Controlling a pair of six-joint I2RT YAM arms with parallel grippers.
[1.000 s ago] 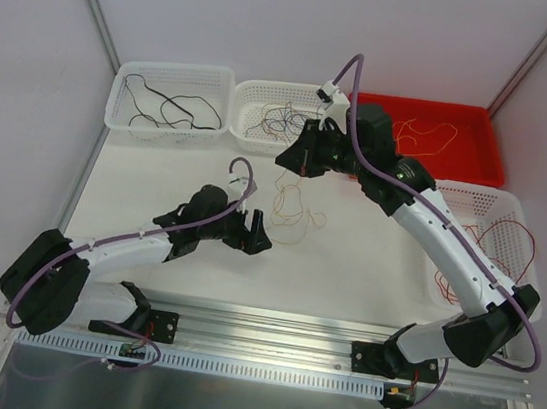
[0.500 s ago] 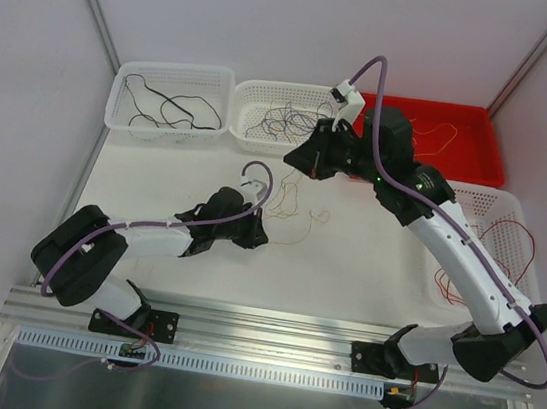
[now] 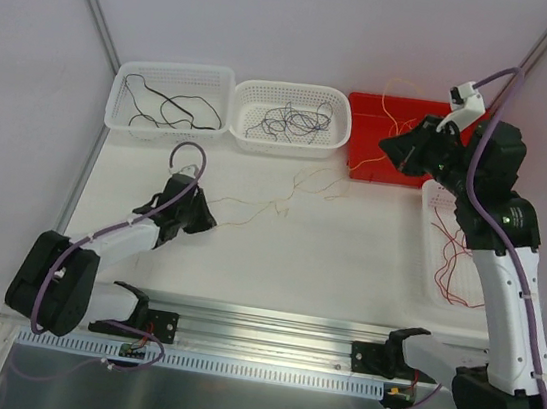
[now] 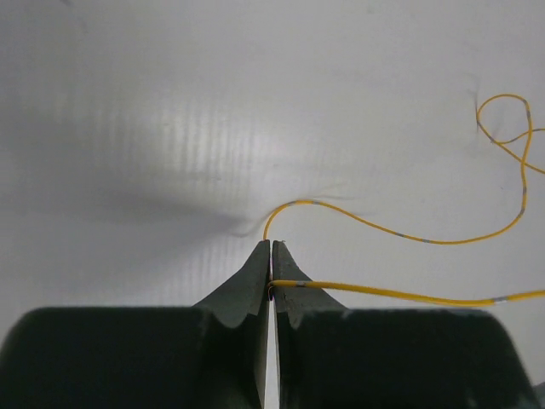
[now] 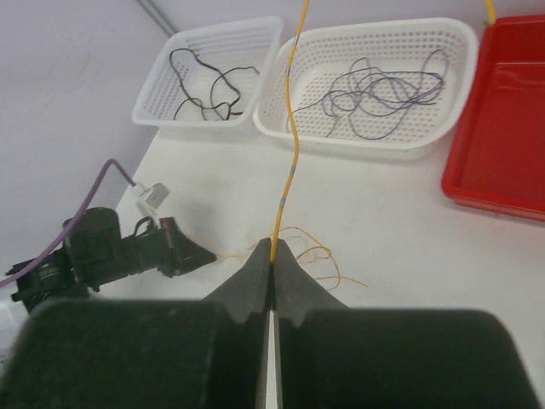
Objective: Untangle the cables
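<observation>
The yellow cables [image 3: 289, 199] lie stretched in thin strands across the middle of the white table. My left gripper [image 3: 202, 223] rests low on the table at their left end, shut on a yellow cable [image 4: 383, 231] that leaves its tips [image 4: 271, 247] to the right. My right gripper [image 3: 394, 148] hangs above the red tray [image 3: 366, 116], shut on a yellow cable [image 5: 291, 145] that runs up from its tips [image 5: 272, 247]. Loose yellow loops [image 5: 317, 256] lie on the table below it, close to the left gripper [image 5: 183, 253].
At the back left, a white basket [image 3: 123, 122] holds black cables [image 3: 171, 102]. Beside it, a second white basket [image 3: 337, 142] holds purple-grey cables [image 3: 289, 121]. A third white basket [image 3: 424, 224] on the right holds red cables [image 3: 449, 250]. An aluminium rail [image 3: 267, 327] runs along the near edge.
My left gripper shut on a yellow cable and drew back to the left. My right arm swung right and up over the red tray, pulling the yellow tangle out into long strands.
</observation>
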